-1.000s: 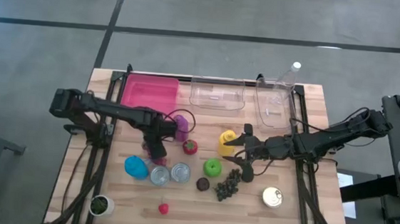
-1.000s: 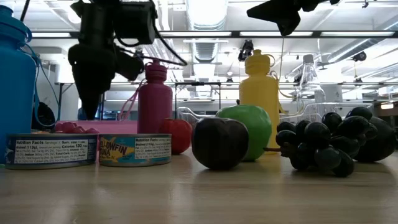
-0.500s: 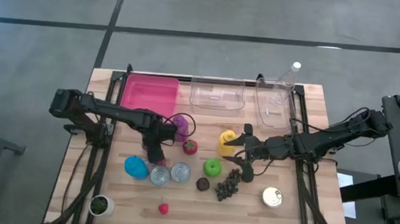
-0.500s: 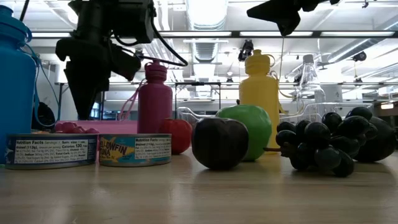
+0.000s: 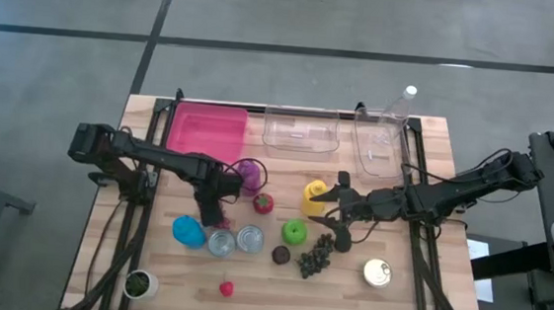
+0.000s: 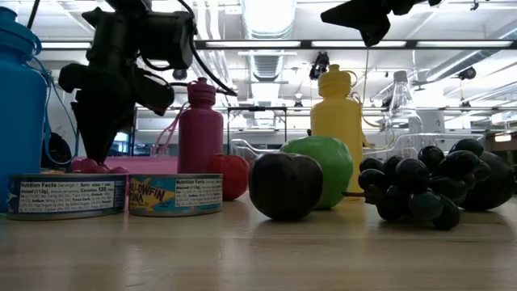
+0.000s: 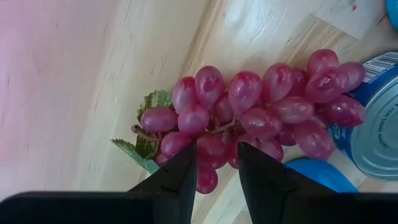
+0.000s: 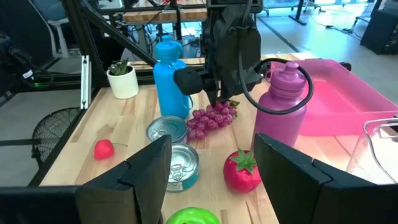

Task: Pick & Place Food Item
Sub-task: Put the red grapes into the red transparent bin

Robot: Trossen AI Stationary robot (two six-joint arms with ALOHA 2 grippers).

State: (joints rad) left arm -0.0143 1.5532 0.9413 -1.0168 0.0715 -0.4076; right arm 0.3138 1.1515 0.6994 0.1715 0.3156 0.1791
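Note:
A bunch of red grapes with green leaves lies on the wooden table between the blue bottle and the magenta bottle; it also shows in the right wrist view. My left gripper hangs right over the bunch, pointing down, a little open, its fingertips down at the grapes. In the high view this gripper hides most of the bunch. My right gripper waits about half open beside the yellow bottle, above the dark grapes. My left gripper comes at the red grapes from above, pointing down, with a few grapes of the bunch's middle between its two fingertips. Whether the fingers touch them, I cannot tell. The bunch lies flat on the table.
Pink tray and two clear bins stand along the far edge. Two cans, a red tomato, green apple, plum, a third can and a potted plant crowd the table.
My left gripper has moved a little toward the table's left edge and down, coming in over the red grapes. The grapes have stayed where they were.

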